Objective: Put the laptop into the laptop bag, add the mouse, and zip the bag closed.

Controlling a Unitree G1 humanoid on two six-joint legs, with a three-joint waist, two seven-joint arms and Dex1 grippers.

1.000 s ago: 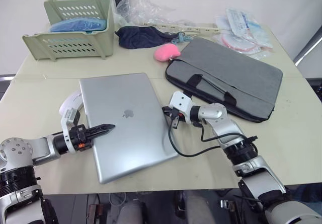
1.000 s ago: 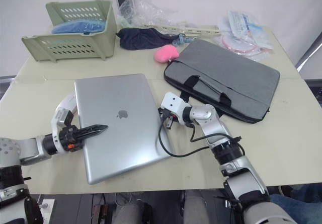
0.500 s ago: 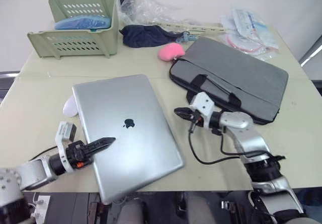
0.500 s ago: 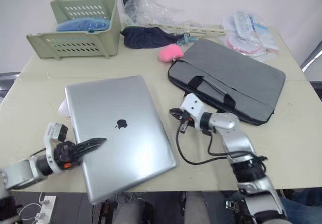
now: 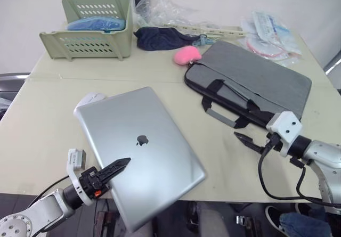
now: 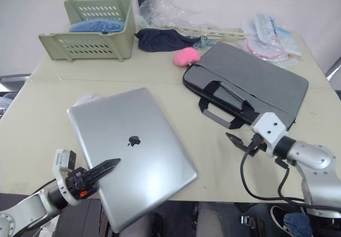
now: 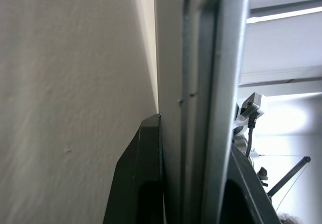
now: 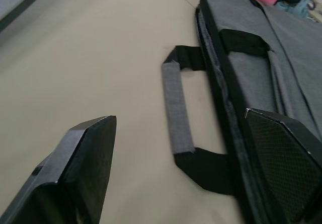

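A: Left eye view first. Where does the laptop [image 5: 141,152] lie?

B: At the table's [image 5: 48,120] six o'clock edge, its near corner overhanging. The left gripper [image 5: 109,172] is clamped on that near-left edge, one finger over the lid, one beneath.

A: And the mouse [image 5: 90,97]?

B: Peeking out at the laptop's eleven o'clock corner.

A: The right gripper [image 8: 176,168]?

B: Fingers spread wide, gripping nothing, just beside the handle of the laptop bag [image 5: 256,82], which lies at two o'clock from the laptop.

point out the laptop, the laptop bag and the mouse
laptop [image 5: 139,150], left eye view, middle of the lid
laptop bag [image 5: 256,80], left eye view, grey top panel
mouse [image 5: 90,96], left eye view, white top
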